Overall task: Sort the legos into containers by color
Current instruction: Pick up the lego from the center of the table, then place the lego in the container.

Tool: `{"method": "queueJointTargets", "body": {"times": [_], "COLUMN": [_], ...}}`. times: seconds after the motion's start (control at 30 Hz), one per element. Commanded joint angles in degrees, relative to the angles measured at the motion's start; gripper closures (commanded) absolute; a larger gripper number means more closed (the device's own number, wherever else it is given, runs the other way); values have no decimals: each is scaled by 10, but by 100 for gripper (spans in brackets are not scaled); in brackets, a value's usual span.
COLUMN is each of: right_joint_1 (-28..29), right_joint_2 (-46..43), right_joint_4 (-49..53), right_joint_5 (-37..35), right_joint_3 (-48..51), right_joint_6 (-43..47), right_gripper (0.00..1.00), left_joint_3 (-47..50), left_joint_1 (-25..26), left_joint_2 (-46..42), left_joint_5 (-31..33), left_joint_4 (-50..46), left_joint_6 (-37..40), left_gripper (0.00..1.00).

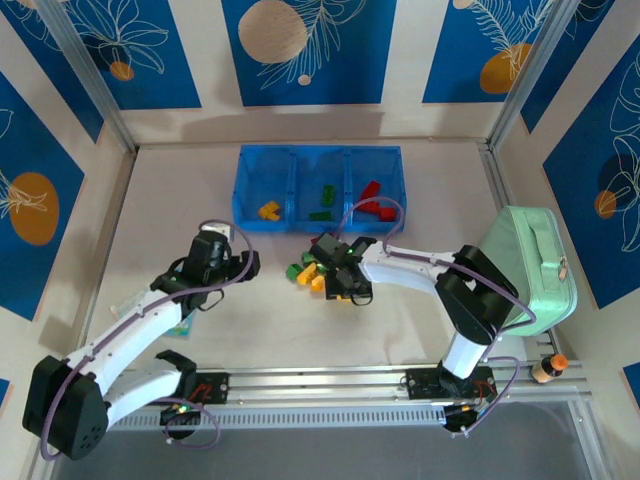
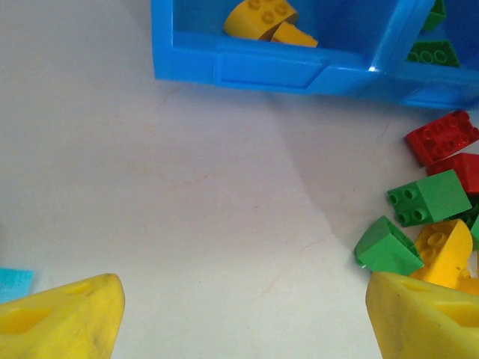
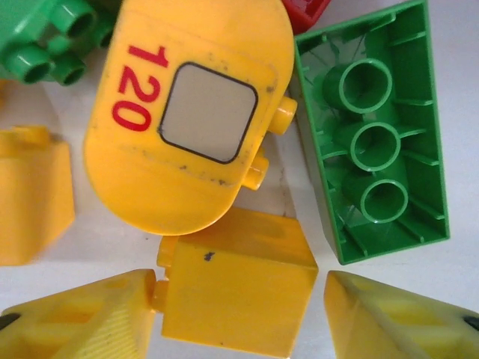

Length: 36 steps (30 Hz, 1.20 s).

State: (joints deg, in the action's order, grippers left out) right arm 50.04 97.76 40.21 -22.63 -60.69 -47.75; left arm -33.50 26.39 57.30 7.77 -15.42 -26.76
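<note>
**Over the loose pile, the right pincer brackets a yellow brick**

Near the middle of the table [image 1: 180, 190], we see the right arm reach left from its base, elbow raised and wrist bent down over the loose legos [image 1: 305, 272]. These lie just on the near side of the containers [image 1: 265, 152]. The right gripper [image 1: 338, 280] straddles a yellow brick [image 3: 239, 292]. One finger [image 3: 82, 321] touches it and a sliver of table shows beside the other, so the grip has not closed yet.

The left arm stretches toward the far right. The left gripper [image 1: 243, 263] is well above bare table left of the pile, jaws wide apart with nothing between them.

In the bins, yellow pieces [image 1: 268, 210] lie left, green pieces [image 1: 322, 197] in the middle and red pieces [image 1: 372, 197] right.

The tabletop is pale beige. A mint-green pouch [image 1: 530, 260] stands at its right edge, and blue leaf-patterned panels [image 1: 300, 45] line the walls.
</note>
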Motion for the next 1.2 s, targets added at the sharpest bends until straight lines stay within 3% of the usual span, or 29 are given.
{"method": "queueJointTargets", "body": {"times": [0.0,0.23,0.63,0.87,1.17], "right_joint_1": [4,13,27,-1,-24], "right_joint_2": [10,0,-65,23,198], "right_joint_4": [8,19,48,18,51], "right_joint_5": [-5,-16,-34,26,71], "right_joint_3": [-5,-12,-126,-288,-546], "right_joint_6": [-20,-22,53,136,194], "right_gripper": [46,62,64,64,63], "left_joint_3": [10,10,79,105,121], "left_joint_1": [4,4,5,53,109], "left_joint_2": [-5,-5,-41,-54,-87], "left_joint_5": [-4,-2,-13,2,35], "left_joint_4": [6,6,22,9,-11], "left_joint_6": [-13,-8,-35,-61,-84], "left_gripper": [16,17,18,18,18]}}
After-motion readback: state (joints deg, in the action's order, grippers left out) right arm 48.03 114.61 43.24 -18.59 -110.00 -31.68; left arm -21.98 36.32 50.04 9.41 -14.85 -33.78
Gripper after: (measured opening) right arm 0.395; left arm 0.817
